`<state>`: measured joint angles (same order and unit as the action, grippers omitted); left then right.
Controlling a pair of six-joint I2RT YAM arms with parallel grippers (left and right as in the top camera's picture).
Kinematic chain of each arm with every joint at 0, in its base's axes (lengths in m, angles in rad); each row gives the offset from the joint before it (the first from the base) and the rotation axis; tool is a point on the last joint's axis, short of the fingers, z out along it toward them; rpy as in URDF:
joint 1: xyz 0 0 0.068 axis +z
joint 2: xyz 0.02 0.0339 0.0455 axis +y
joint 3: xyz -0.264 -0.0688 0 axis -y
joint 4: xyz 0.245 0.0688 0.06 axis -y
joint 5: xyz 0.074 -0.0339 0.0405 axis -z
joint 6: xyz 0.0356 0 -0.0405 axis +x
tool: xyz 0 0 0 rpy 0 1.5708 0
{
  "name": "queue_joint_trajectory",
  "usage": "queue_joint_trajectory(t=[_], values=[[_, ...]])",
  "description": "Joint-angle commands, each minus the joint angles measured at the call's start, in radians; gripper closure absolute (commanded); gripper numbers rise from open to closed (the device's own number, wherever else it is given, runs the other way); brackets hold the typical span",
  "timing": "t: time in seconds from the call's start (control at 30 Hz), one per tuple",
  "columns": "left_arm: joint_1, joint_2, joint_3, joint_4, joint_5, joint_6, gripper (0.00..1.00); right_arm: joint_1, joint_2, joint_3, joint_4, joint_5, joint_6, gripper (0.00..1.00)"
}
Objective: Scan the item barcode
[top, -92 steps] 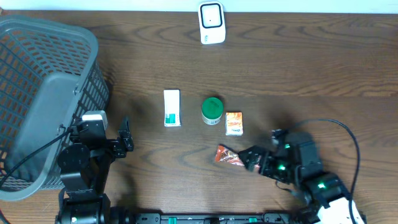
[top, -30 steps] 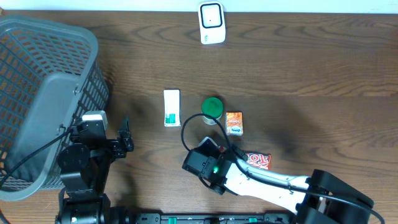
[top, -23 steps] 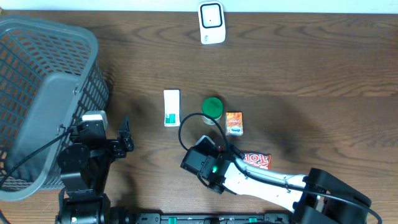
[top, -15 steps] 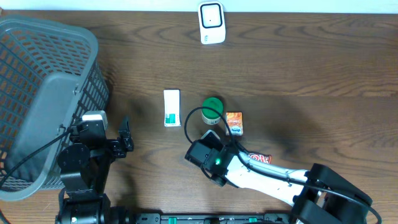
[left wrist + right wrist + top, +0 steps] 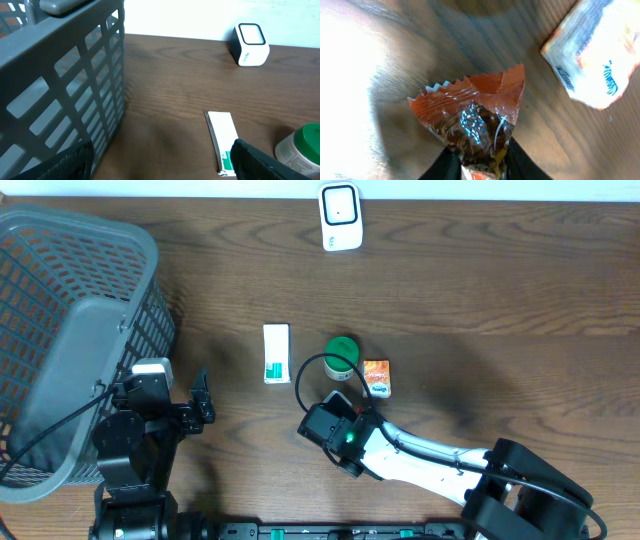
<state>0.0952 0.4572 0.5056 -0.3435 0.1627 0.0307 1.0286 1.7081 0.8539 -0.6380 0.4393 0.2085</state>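
Operator: Where do we have the snack packet (image 5: 470, 125)?

Spotter: We see it in the right wrist view: orange-red foil with a zigzag top edge, its lower end between the right fingers (image 5: 442, 169) — they are closing on it. Wood shows all round it. We cannot tell whether it rests on the tabletop (image 5: 500, 290) or sits just off it.

Operator: And from overhead?

Spotter: We cannot make the packet out there, because the wrist covers it. The right arm (image 5: 430, 455) reaches in from the lower right. Its end is just below the green-lidded jar (image 5: 341, 355) and the orange sachet (image 5: 376, 377). In the wrist view that sachet lies near the packet's upper right, not touching it.

Operator: What about the scanner (image 5: 340, 217)?

Spotter: We have it, white, at the far edge of the tabletop, well apart from the packet.

Operator: And our left side?

Spotter: The left fingers (image 5: 65, 162) stand wide apart with nothing between them, beside the grey basket (image 5: 70, 330). Ahead of them lies the white box (image 5: 276, 353) with green print — just left of the jar.
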Motion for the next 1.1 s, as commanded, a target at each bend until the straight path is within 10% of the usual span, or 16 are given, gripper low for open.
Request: queue_joint_trajectory(t=[0.0, 0.53, 1.07], values=[[-0.002, -0.002, -0.001, -0.001, 0.009, 0.014, 0.13, -0.009, 0.011, 0.003, -0.006, -0.047, 0.000, 0.91], [-0.002, -0.002, -0.001, -0.001, 0.009, 0.014, 0.12, -0.232, -0.098, 0.322, -0.206, -1.046, -0.403, 0.99], [-0.002, -0.002, -0.001, -0.001, 0.009, 0.014, 0.12, -0.353, -0.042, 0.240, 0.483, -1.404, -0.557, 0.99]])
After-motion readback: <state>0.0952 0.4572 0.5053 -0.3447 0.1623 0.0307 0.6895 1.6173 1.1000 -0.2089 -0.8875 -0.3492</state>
